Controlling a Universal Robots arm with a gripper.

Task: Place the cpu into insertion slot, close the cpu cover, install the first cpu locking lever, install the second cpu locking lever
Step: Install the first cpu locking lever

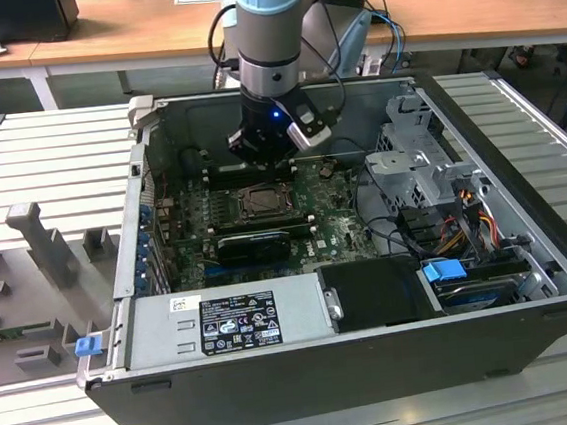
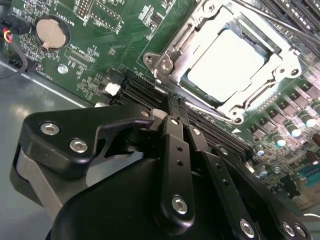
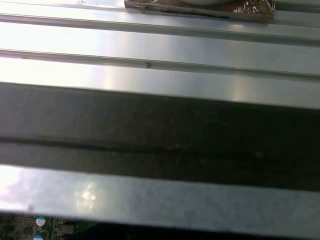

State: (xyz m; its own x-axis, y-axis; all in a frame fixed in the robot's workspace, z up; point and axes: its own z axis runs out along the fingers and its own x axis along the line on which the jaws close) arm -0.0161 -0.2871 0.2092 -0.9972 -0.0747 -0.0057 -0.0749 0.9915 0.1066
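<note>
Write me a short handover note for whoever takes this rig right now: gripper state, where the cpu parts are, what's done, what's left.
Gripper: fingers shut, holding nothing, poised just beside the insertion slot inside the open computer case.
Cpu: already seated in the slot, pale top showing.
Cpu cover: down around the chip, as far as the second wrist view shows.
Done: cpu placed; cover appears closed.
Left: the two locking levers; I cannot tell from these views whether either is latched, so check both before moving on.
</note>
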